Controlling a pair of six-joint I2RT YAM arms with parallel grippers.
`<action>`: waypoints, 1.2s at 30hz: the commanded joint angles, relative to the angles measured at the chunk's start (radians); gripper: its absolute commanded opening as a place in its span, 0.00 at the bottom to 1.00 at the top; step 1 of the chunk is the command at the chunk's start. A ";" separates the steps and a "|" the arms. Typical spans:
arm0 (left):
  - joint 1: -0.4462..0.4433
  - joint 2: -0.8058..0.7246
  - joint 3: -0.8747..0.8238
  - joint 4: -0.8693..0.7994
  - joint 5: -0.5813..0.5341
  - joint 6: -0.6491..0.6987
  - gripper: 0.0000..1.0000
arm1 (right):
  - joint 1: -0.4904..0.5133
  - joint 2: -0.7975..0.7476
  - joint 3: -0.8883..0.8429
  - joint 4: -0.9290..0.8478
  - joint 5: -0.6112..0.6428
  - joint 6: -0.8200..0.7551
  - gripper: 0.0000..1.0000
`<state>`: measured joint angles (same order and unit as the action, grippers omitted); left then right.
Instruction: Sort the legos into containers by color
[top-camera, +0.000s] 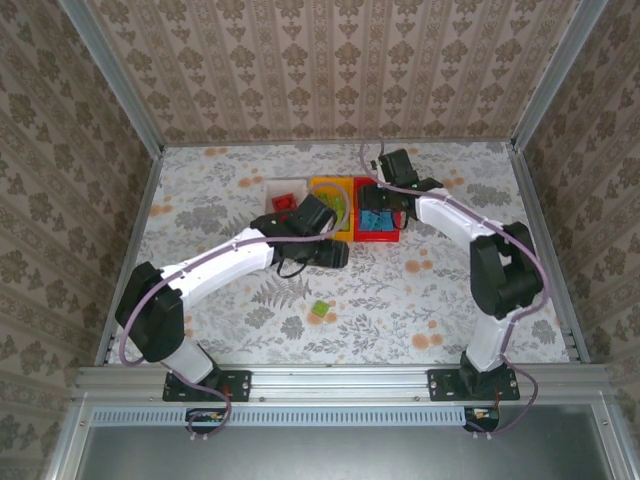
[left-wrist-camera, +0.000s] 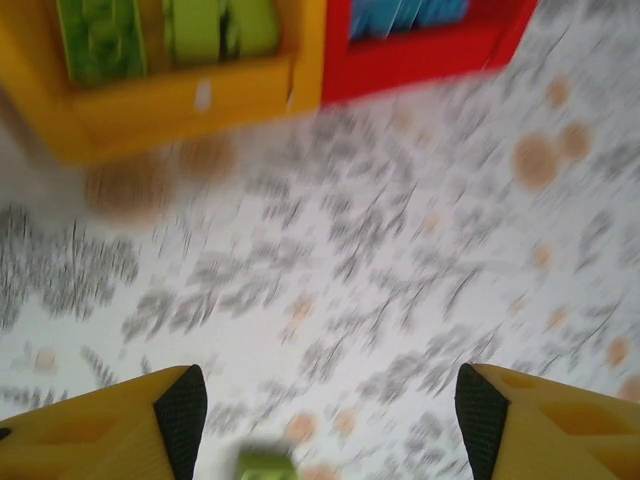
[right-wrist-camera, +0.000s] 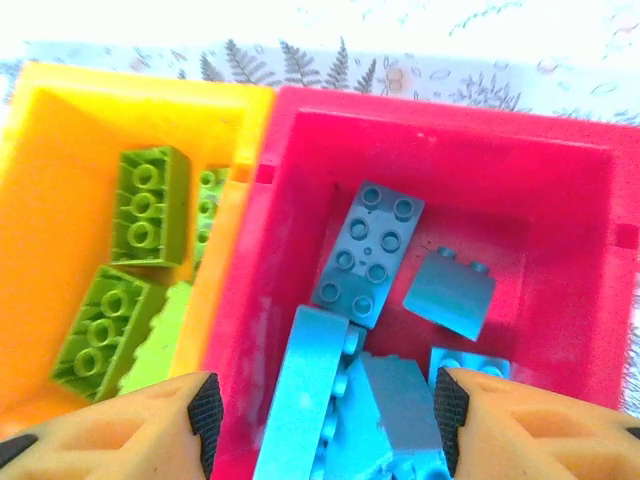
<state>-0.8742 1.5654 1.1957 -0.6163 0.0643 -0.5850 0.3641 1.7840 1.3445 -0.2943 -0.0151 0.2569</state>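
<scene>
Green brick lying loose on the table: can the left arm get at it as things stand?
Probably yes. The green brick lies alone on open table near the left arm, nothing beside it, and the left gripper is open and empty.

This is a robot test cell in a lab, dressed up to look homely rather than a lived-in room. Bare aluminium frame posts (top-camera: 112, 80) stand at the corners of flat wall panels (top-camera: 330, 70) papered in a striped damask pattern. The table (top-camera: 420, 300) is covered in a fern-and-flower print. A left arm (top-camera: 230, 262) and a right arm (top-camera: 450, 215), both white and black, are bolted to a metal rail (top-camera: 340, 380) at the near edge, with cables (top-camera: 125, 330) trailing along them. Small plastic containers (top-camera: 330, 180) holding legos (top-camera: 376, 222) sit mid-table like staged props
</scene>
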 joint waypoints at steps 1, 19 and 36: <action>-0.057 -0.046 -0.069 -0.106 -0.012 0.076 0.73 | 0.029 -0.176 -0.125 0.055 -0.034 -0.023 0.63; -0.201 0.147 -0.117 -0.109 -0.128 0.028 0.76 | 0.173 -0.831 -0.704 0.046 -0.210 0.081 0.73; -0.192 0.170 -0.062 -0.105 -0.158 0.031 0.33 | 0.182 -0.845 -0.694 0.029 -0.223 0.102 0.73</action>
<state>-1.0672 1.7512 1.0801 -0.6891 -0.0502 -0.5541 0.5362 0.9470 0.6250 -0.2481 -0.2161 0.3523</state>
